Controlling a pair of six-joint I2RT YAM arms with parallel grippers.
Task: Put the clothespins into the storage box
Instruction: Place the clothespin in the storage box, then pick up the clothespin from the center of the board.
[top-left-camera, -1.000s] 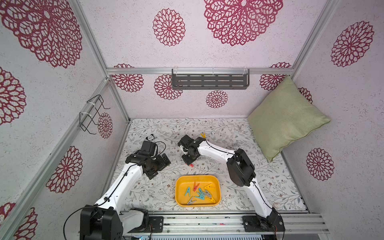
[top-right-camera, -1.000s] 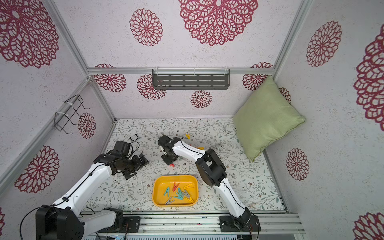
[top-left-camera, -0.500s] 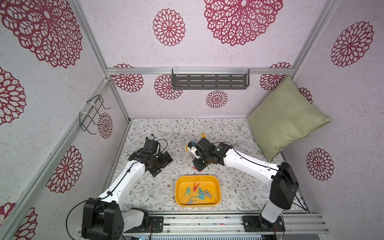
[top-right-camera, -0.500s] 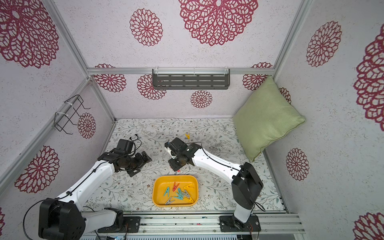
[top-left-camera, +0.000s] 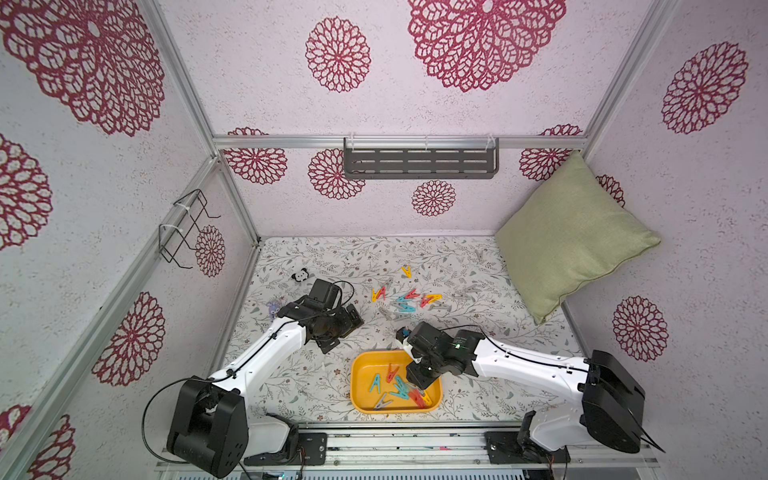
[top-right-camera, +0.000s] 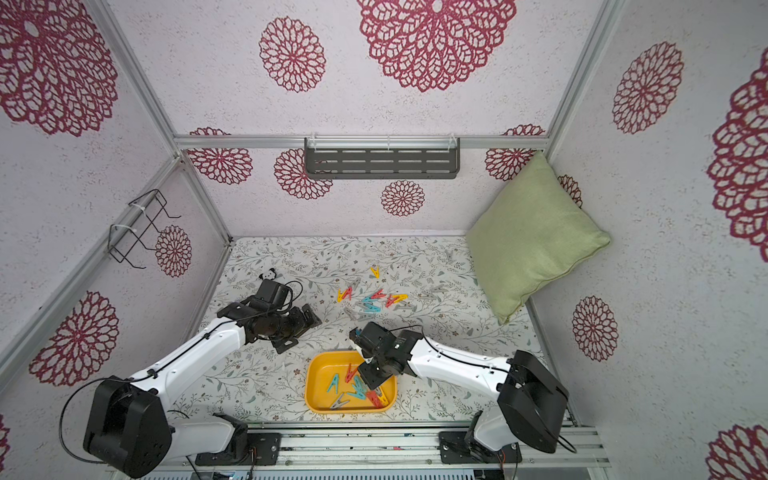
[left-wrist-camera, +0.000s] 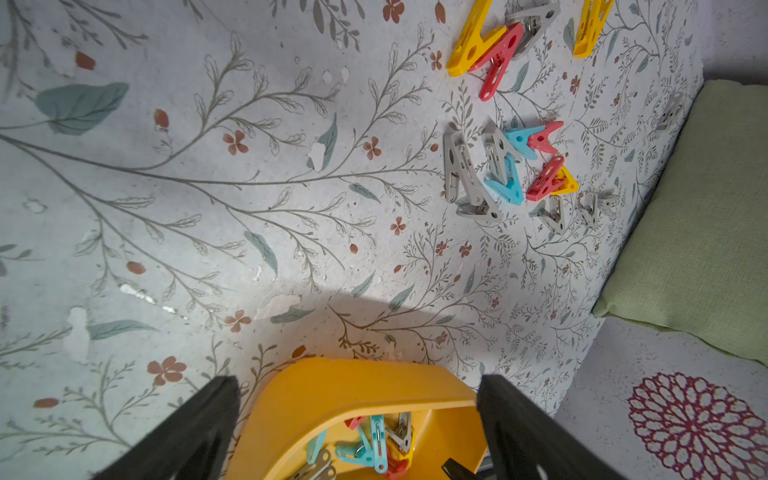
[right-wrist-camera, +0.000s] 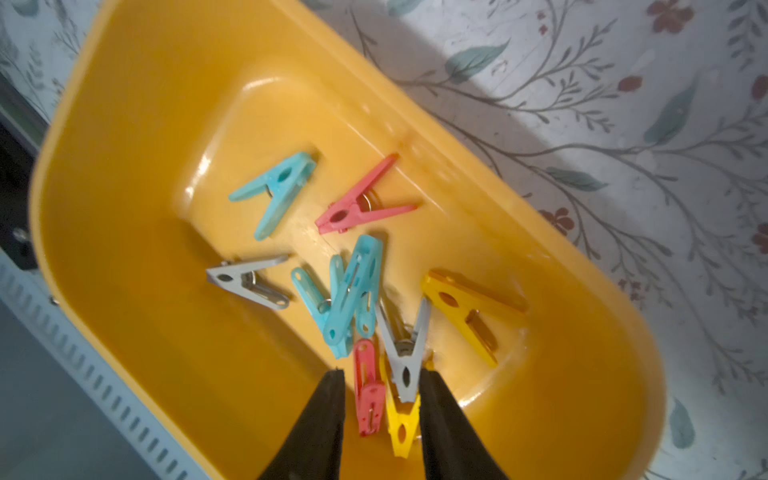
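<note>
The right gripper hangs over the right end of the storage box, jaws partly parted. A red clothespin is below them, just released. The box lies near the surface's front edge. The left gripper, wide open and empty, hovers over bare surface behind the box's left end. The loose clothespins cluster mid-surface, and a cushion fills the back right corner.

Front centre of tabletop: storage box, boxed clothespins inside, right tool over its right part. Behind the box, mid-tabletop: loose clothespins, left tool left of them. panda toy back left, cushion back right.
</note>
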